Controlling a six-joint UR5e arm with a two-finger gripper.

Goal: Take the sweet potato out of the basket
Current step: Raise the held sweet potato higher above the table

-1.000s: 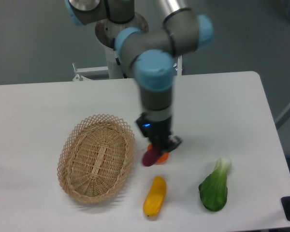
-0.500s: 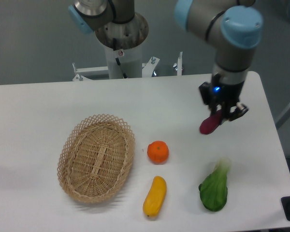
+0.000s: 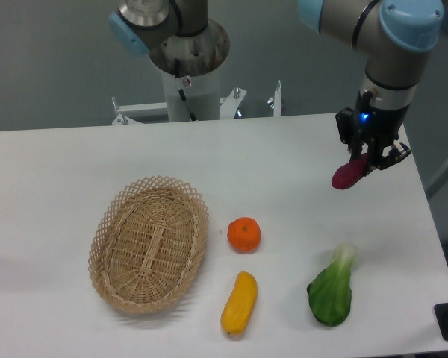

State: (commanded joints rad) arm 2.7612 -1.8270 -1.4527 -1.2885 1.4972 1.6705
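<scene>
The reddish-purple sweet potato (image 3: 348, 174) hangs in my gripper (image 3: 367, 161), which is shut on its upper end. I hold it above the table at the far right, well clear of the surface. The tan wicker basket (image 3: 149, 243) sits at the left of the table and has nothing in it. The gripper is far to the right of the basket.
A round orange fruit (image 3: 244, 234) lies just right of the basket. A yellow squash (image 3: 239, 302) lies near the front edge. A green bok choy (image 3: 333, 287) lies at the front right, below my gripper. The table's right edge is close to the gripper.
My gripper has carried the sweet potato from beside the orange fruit up and far to the right. The orange fruit, once hidden behind it, now shows.
</scene>
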